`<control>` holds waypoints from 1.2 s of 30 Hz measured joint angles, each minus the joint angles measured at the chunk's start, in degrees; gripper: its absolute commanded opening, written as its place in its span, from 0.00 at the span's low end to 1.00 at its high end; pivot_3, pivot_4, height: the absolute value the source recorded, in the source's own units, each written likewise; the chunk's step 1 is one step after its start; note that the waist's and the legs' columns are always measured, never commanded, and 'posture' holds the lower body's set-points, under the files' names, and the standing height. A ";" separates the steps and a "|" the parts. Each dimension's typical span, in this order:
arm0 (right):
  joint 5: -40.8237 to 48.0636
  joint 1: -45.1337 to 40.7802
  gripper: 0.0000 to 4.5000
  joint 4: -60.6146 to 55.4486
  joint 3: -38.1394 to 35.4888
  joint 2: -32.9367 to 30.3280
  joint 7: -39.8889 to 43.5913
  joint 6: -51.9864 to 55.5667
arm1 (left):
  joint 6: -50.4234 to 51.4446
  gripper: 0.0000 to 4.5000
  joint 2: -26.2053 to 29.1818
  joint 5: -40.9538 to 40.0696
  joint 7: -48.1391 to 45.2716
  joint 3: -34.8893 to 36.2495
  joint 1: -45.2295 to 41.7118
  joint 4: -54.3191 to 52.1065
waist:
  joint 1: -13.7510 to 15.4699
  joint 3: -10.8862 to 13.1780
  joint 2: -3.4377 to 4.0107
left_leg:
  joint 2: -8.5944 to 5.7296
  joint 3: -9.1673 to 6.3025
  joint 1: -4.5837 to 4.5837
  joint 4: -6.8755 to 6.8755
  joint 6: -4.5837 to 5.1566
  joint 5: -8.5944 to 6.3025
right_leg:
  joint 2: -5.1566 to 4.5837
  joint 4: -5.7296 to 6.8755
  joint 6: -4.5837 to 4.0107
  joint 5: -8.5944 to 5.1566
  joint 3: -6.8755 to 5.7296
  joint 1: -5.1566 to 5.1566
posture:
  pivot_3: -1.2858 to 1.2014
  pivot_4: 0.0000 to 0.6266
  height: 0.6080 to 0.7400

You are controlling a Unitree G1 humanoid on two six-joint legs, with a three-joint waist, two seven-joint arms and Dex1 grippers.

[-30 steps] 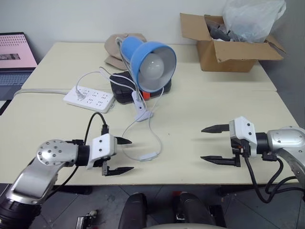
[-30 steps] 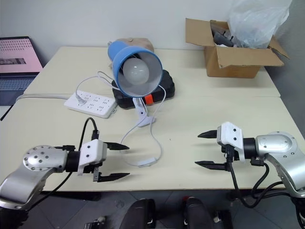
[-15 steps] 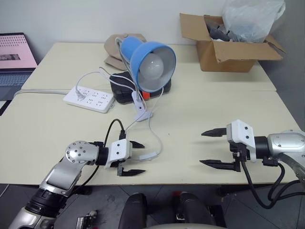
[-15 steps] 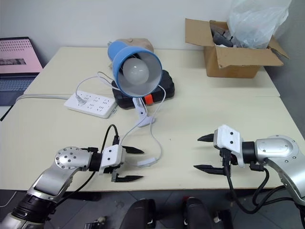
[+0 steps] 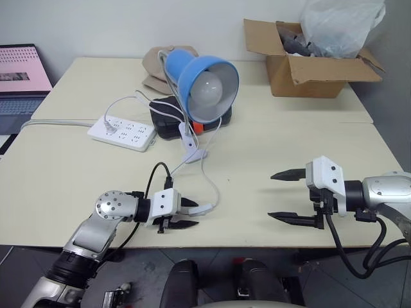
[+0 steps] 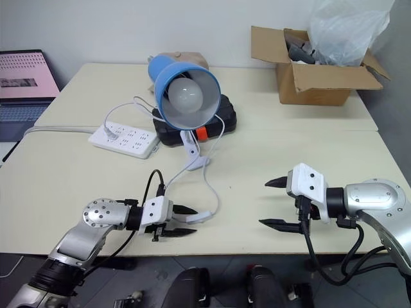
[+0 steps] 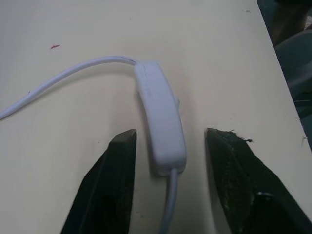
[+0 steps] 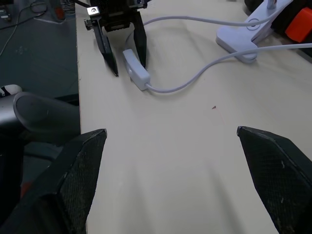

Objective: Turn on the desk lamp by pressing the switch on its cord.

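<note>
Two black fingers of the left pincer (image 5: 186,213) flank the switch (image 7: 161,124) near the lower middle of the head views, at the front edge of the desk (image 5: 77,160); in the left wrist view the fingers stand narrow on either side of the white oblong body, each with a thin gap showing, so they bracket it and do not seem to press it. From the switch the cord (image 5: 209,176) loops up the frame toward the desk lamp (image 5: 205,80), which sits in the upper middle with its blue shade and unlit white bulb facing the camera. Toward the left of the lamp lies a white power strip (image 5: 122,131); a cardboard box (image 5: 308,58) stands at the upper right. The right pincer (image 5: 286,196), lower right, hangs wide open above bare desk, well apart from the cord. As a judgement, the switch is light, hard, smooth plastic on a limp wire, so it will likely slide or twist away under any sideways push instead of clicking. It probably handles best pinched across its long flat sides near the middle, with the pressure landing on the rocker; a squeeze near the end where the wire enters would likely only tilt the body.
</note>
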 measured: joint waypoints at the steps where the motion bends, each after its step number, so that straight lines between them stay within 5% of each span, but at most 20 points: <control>1: 0.00 0.01 1.00 -0.08 0.00 -0.01 -0.04 0.00 | -0.35 0.29 0.00 0.12 0.00 -0.01 -0.25 0.37 | 0.00 0.00 0.00 | 0.00 -0.01 0.00 0.00 0.00 0.00 | 0.00 0.00 0.01 0.01 0.00 0.00 | 0.52 0.24 1.00; 5: -0.03 0.04 1.00 -0.26 -0.01 0.05 -0.74 -0.17 | -1.60 0.10 -0.09 0.63 -0.10 -0.36 -1.62 2.12 | -0.01 0.00 0.00 | 0.00 -0.01 0.02 0.01 0.01 0.01 | 0.00 0.00 0.02 0.02 0.00 0.01 | 0.52 0.24 1.00; 17: 2.59 -2.38 1.00 -2.75 0.26 3.78 -6.26 2.51 | -0.22 0.09 -3.99 1.17 -1.22 -1.88 -10.06 6.92 | 0.01 -0.01 -0.03 | -0.03 -0.01 -0.03 0.07 0.03 0.02 | 0.01 0.00 0.10 0.06 0.02 0.03 | 0.52 0.24 1.00; 23: -1.63 -20.22 1.00 2.75 16.15 12.00 -9.73 8.22 | 5.07 0.09 -7.76 2.16 1.39 -2.66 -16.15 6.23 | -0.56 -0.04 -0.09 | 0.05 -0.04 -0.03 0.06 0.05 0.03 | 0.20 0.09 0.09 0.06 0.11 -0.04 | 0.52 0.24 1.00; 31: -12.34 -26.40 1.00 12.92 29.09 16.99 -8.64 4.22 | 8.40 0.09 -7.73 2.80 3.57 -2.68 -15.55 4.82 | -0.33 -0.04 -0.09 | 0.04 0.02 -0.26 0.08 0.05 0.03 | 0.19 0.07 0.09 0.05 0.12 -0.21 | 0.52 0.24 1.00; 36: -16.86 -27.80 1.00 17.80 31.10 18.49 -6.96 1.35 | 8.61 0.09 -7.62 2.90 3.69 -2.68 -15.19 4.79 | -0.22 -0.04 -0.09 | 0.04 0.03 -0.24 0.12 0.05 0.04 | 0.19 0.10 0.11 0.07 0.11 -0.20 | 0.52 0.24 1.00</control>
